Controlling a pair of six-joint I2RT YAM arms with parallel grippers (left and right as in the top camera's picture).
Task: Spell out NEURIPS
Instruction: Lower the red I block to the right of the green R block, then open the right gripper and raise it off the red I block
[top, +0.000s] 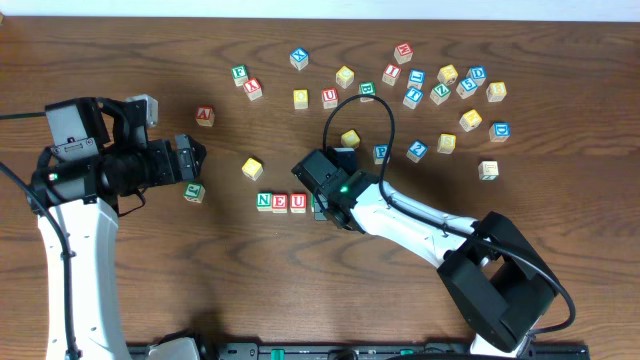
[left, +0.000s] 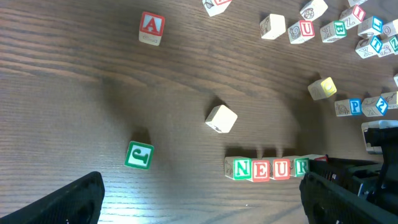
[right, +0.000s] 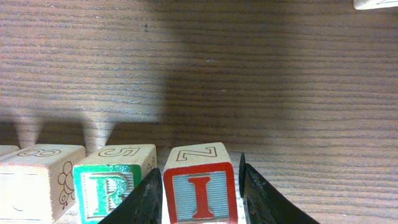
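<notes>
Green N cube (left: 241, 168), red E cube (left: 260, 169), red U cube (left: 282, 168) and green R cube (right: 112, 186) sit square in one row on the table (top: 200, 280), reading N-E-U-R. Red I cube (right: 200, 196) stands upright just beside the R, at the row's end, clamped between the fingers of the right claw (right: 199, 168). Blue P cube (left: 354, 106) lies apart from the row, among loose cubes.

White links (top: 410, 222), black joints (top: 500, 285), black-fingered right end effector (right: 200, 193), looping black cable (top: 390, 118)
</notes>
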